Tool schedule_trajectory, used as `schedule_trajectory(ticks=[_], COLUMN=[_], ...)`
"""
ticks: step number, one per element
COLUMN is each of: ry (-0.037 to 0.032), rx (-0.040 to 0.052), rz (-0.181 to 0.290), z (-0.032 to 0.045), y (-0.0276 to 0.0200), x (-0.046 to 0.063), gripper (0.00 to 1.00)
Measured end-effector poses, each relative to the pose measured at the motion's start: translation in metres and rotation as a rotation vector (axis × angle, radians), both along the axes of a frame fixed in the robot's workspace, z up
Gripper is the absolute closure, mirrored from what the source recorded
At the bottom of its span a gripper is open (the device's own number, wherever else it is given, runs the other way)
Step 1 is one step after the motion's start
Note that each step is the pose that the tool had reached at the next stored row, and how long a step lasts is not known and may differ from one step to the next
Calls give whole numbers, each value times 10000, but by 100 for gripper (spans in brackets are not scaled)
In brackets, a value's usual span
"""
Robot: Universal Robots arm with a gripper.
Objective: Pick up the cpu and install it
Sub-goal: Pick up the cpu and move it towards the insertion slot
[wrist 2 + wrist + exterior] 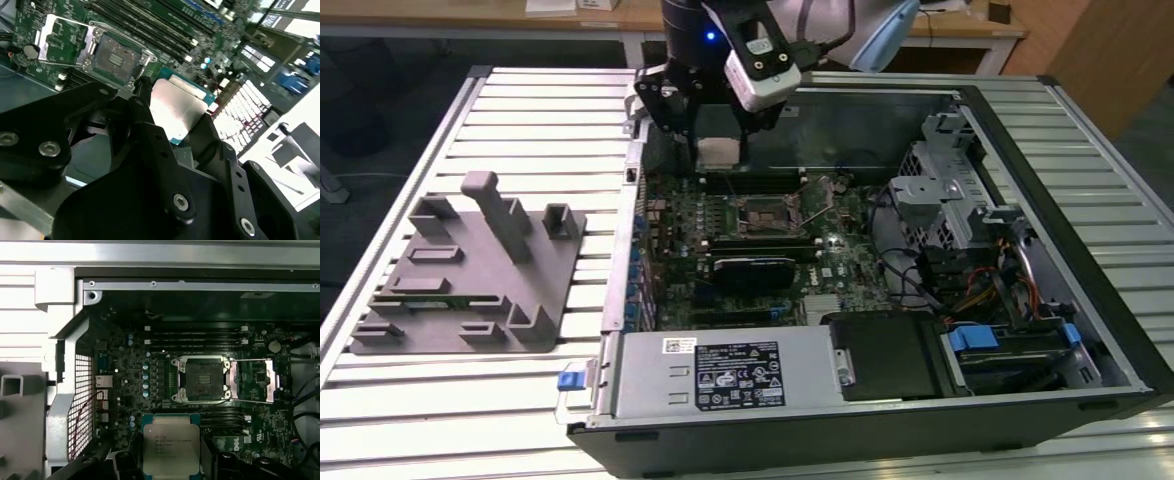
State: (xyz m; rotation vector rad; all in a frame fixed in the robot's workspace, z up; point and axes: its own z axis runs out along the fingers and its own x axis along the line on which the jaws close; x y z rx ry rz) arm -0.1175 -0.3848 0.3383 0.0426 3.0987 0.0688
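My fingers are clamped on the cpu — one black finger on each of two opposite edges, the pale metal top showing between them in the second wrist view. In the first wrist view the cpu sits square between my fingertips, its thin green edge showing round the silver lid.

In the exterior view my gripper hangs over the open computer case, with the cpu held up in the air above the motherboard, not touching it. The chip is not over the socket; it is off to one side of it, above the board and near a row of long memory slots.

The socket lies open in both wrist views, its dark contact field bare — the metal load plate is folded back flat beside it. More memory slots run along the socket's other side.

Outside the case, toward the exterior view's left, a grey fixture with upright posts stands on the slatted table, well apart from me. A grey power supply fills the near corner of the case.
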Motion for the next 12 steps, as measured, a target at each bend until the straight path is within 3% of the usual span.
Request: schedule_trajectory(ticks=[12], ry=[3], rx=[1], rz=[0], z=[-190], y=[93], x=[298], gripper=[46])
